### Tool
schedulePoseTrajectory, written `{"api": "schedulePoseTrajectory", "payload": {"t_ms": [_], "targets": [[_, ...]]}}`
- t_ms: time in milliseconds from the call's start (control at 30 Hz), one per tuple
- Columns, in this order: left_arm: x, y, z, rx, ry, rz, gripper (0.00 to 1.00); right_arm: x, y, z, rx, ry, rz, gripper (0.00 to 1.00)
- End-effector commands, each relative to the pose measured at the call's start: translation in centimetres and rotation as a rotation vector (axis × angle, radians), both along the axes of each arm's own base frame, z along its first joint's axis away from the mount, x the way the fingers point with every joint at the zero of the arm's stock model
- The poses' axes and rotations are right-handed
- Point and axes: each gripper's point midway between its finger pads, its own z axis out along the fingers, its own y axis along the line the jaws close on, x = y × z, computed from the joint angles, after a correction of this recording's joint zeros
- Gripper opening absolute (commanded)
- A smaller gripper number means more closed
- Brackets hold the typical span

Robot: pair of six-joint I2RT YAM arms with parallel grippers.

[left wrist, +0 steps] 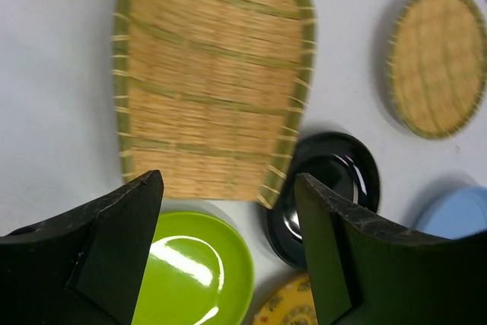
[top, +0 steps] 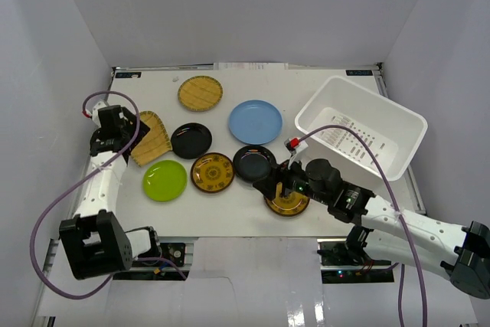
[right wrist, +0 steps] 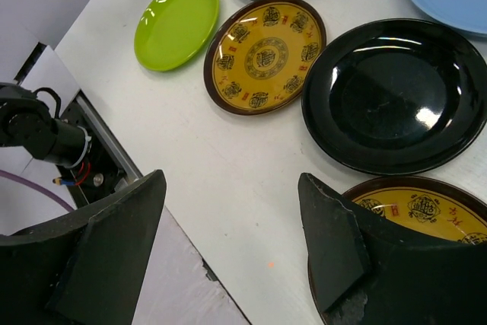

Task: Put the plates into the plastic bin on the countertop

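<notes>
Top external, white countertop (top: 226,208), pale grey walls (top: 245,5)

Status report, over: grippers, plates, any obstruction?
Left gripper open near scoop-shaped woven plate. Right gripper open beside amber plate. Eight plates on countertop, plastic bin empty. Nothing blocking the bin.

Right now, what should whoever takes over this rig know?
Left gripper: jaws open, empty, above the scoop-shaped woven plate.
Right gripper: jaws open, empty, at the edge of the near amber plate.
All eight plates lie on the table, including the round woven plate, blue plate, two black plates, second amber plate and green plate.
Bin: no plate seen inside.
Done: nothing. Left: all eight.
</notes>
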Motion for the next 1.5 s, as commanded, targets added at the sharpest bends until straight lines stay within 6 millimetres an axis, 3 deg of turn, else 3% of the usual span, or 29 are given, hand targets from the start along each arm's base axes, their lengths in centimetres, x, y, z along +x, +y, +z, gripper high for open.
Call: {"api": "schedulePoseTrajectory", "payload": {"t_ms": [0, 233, 367, 500, 600, 667, 833, 867, 933, 1067, 1167, 1267, 1300, 1333, 1400, 1433, 1467], "targets": [[-0.7, 3.5, -2.5, -0.045, 0.059, 0.132, 0.8, -0.7, 0.5, 1.8, 0.061, -0.053, 0.058, 0.77], [-2.6, 7.3, -7.0, 0.031, 0.188, 0.199, 0.83, -1.4, -0.5, 0.9, 0.052, -0.067, 0.067, 0.77], [-1.9, 7.7, -9.9, -0.016, 0.256, 0.145, 0.84, -2.1, -0.2, 0.3, 0.048, -0.062, 0.115, 0.77], [0.2, 6.4, -11.1, -0.134, 0.191, 0.013, 0.82, -2.7, -0.1, -0.5, 0.042, -0.053, 0.151, 0.77], [1.2, 6.2, -11.9, -0.174, 0.186, -0.023, 0.71, -3.2, 0.3, -1.2, 0.053, -0.036, 0.179, 0.77], [1.5, 6.6, -12.2, -0.184, 0.185, -0.014, 0.53, -3.5, 0.5, -2.0, 0.046, -0.015, 0.195, 0.76], [1.1, 8.4, -13.0, -0.213, 0.189, 0.056, 0.19, -3.7, 1.1, -2.6, 0.045, 0.007, 0.22, 0.76], [1.2, 8.7, -13.0, -0.224, 0.185, 0.062, 0.02, -3.7, 1.2, -2.5, 0.045, 0.007, 0.222, 0.75], [1.2, 9.1, -12.8, -0.251, 0.172, 0.08, 0.0, -3.5, 1.5, -2.3, 0.043, 0.006, 0.224, 0.76], [1.5, 9.4, -10.2, -0.265, 0.082, 0.155, 0.0, -2.9, 2.4, -1.1, 0.054, -0.013, 0.225, 0.75], [2.0, 8.4, -6.1, -0.3, -0.06, 0.155, 0.0, -2.5, 3.7, 0.3, 0.06, -0.016, 0.245, 0.78], [2.4, 6.8, -0.8, -0.287, -0.185, 0.095, 0.0, -2.0, 5.1, 2.4, 0.095, -0.02, 0.259, 0.88], [2.6, 5.8, 0.6, -0.291, -0.217, 0.065, 0.0, -1.7, 5.4, 2.7, 0.101, -0.018, 0.25, 0.92], [2.9, 3.5, 2.9, -0.284, -0.278, -0.007, 0.0, -1.2, 5.9, 4.4, 0.129, -0.03, 0.238, 0.98], [2.6, 0.5, 4.9, -0.297, -0.332, -0.103, 0.0, -0.5, 6.4, 5.1, 0.129, -0.024, 0.213, 0.98], [1.9, -1.7, 6.6, -0.286, -0.376, -0.171, 0.0, -0.2, 6.7, 5.9, 0.14, -0.027, 0.204, 0.95], [1.4, -2.7, 7.4, -0.278, -0.397, -0.204, 0.0, 0.2, 7.1, 7.5, 0.165, -0.032, 0.193, 0.95]]}}
